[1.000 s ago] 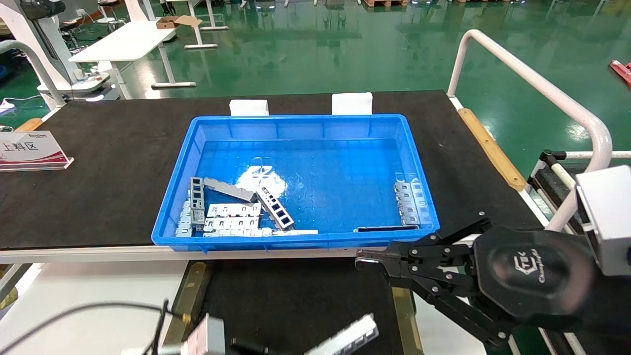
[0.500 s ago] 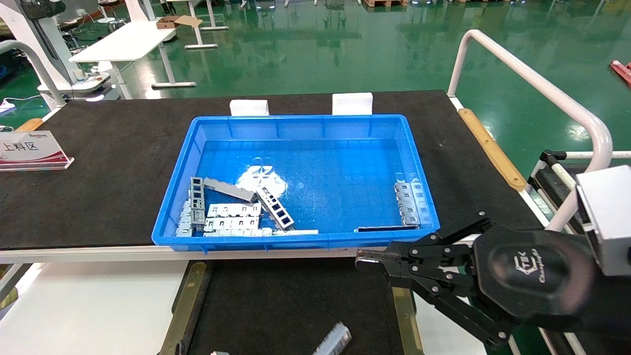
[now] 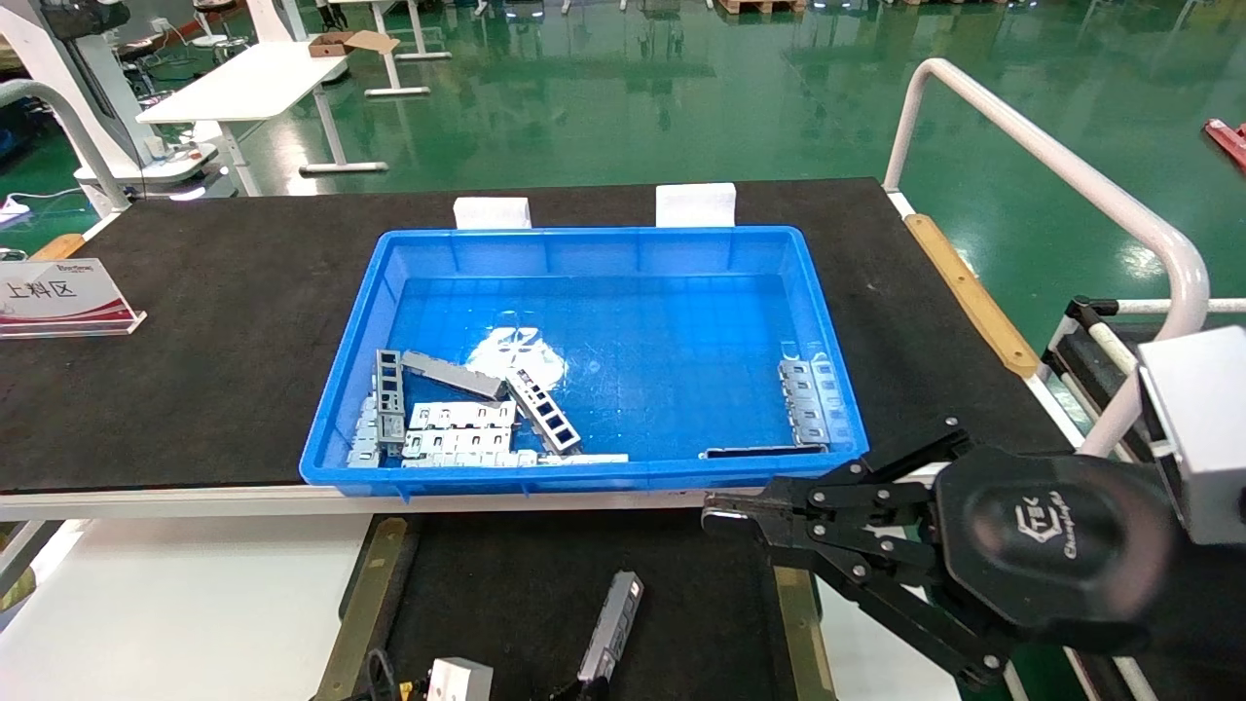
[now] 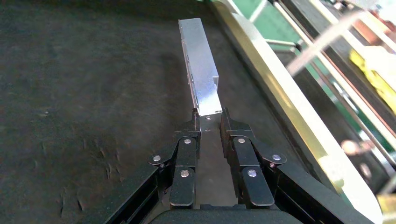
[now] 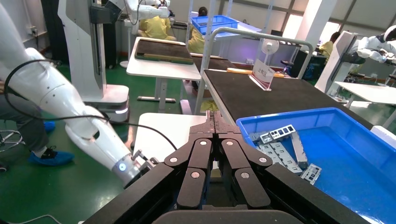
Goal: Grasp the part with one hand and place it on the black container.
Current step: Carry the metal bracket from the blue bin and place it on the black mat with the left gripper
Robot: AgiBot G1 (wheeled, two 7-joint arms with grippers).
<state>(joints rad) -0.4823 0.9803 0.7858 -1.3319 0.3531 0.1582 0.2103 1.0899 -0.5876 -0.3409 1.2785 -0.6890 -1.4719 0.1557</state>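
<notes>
The part (image 3: 611,623) is a long silver-grey channel bar. My left gripper (image 3: 586,682) shows at the bottom edge of the head view and is shut on its near end. In the left wrist view the gripper (image 4: 208,122) clamps the part (image 4: 201,70), which points away over the black container (image 4: 93,93), close to one brass strip (image 4: 261,79). I cannot tell whether the part touches the container (image 3: 506,584). My right gripper (image 3: 715,516) is shut and empty, hovering by the container's right side in front of the bin; it also shows in the right wrist view (image 5: 214,122).
A blue plastic bin (image 3: 584,239) stands on the black tabletop mat (image 3: 195,321) beyond the container, with several metal pieces at its front left (image 3: 458,419) and right (image 3: 808,399). A sign (image 3: 58,292) stands at the far left. A white rail (image 3: 1051,166) runs on the right.
My left gripper has swung the part from lying slantwise at the view's bottom edge to pointing toward the bin, farther onto the container. The right arm has not moved.
</notes>
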